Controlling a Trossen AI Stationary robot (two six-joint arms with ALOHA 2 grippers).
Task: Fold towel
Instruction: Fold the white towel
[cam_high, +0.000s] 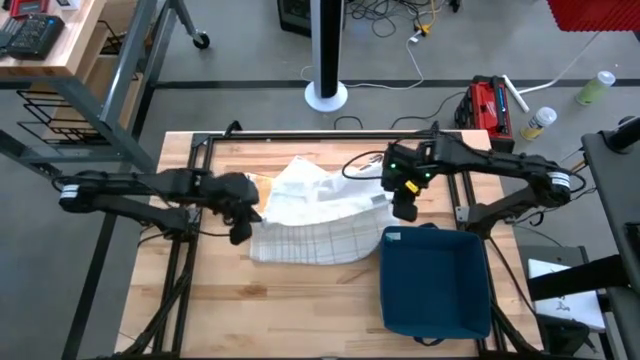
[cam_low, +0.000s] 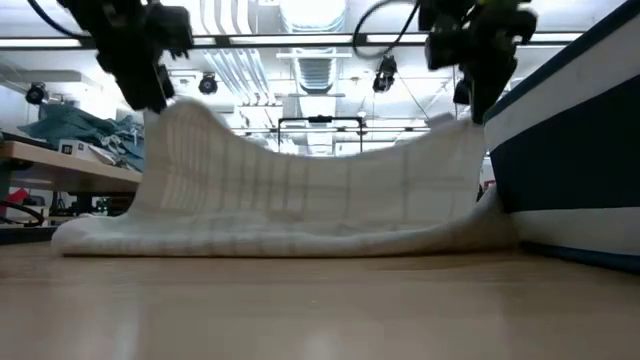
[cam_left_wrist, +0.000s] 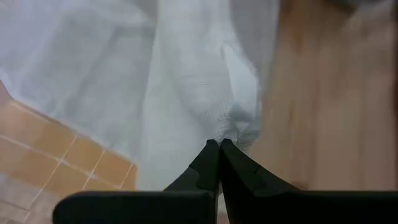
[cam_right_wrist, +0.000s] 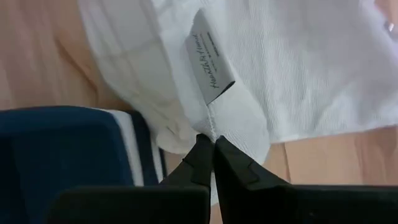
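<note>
A: Wooden table (cam_high: 300, 300) first. A dark blue bin (cam_high: 436, 280) sits on its right side; the white checked towel (cam_high: 315, 225) lies mid-table, just left of the bin, its right edge touching the bin's side.

B: Towel's lie?

A: Low edge on the wood, two corners lifted, cloth sagging between them in the low view. Soft, light, limp; it drapes, no stiffness. Likely to slump if let go early.

B: Grippers?

A: Left gripper (cam_left_wrist: 219, 148) is pinched tight on the towel's left corner, fingers together with cloth bunched between the tips. Right gripper (cam_right_wrist: 208, 144) is clamped on the right corner, next to the sewn label (cam_right_wrist: 210, 65).

B: Good holds?

A: Corners are the right places, I judge. Thin weave could slip from a shallow pinch, so the bite should stay deep at the hems.
</note>
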